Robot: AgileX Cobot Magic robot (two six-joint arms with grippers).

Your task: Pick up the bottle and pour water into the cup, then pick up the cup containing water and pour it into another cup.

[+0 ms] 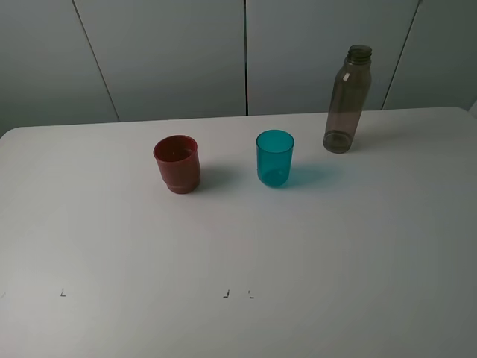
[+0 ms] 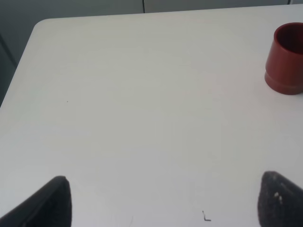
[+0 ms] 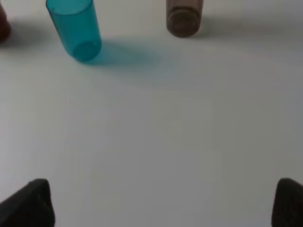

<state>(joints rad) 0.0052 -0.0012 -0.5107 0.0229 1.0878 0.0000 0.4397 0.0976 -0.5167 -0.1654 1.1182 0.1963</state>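
Note:
The tall smoky grey-brown bottle (image 1: 347, 100) stands uncapped at the back right of the white table; its base (image 3: 184, 19) shows in the right wrist view. The teal translucent cup (image 1: 275, 157) stands upright near the middle, also in the right wrist view (image 3: 75, 28). The dark-red cup (image 1: 177, 163) stands upright to its left and shows at the edge of the left wrist view (image 2: 286, 58). My left gripper (image 2: 165, 201) and right gripper (image 3: 165, 203) are open, hold nothing, and hover over bare table well short of the cups. Neither arm appears in the exterior view.
The white table (image 1: 238, 253) has small dark marks near its front (image 1: 225, 294). Grey wall panels (image 1: 246, 52) rise behind the back edge. The table's rounded far-left corner (image 2: 42, 23) shows in the left wrist view.

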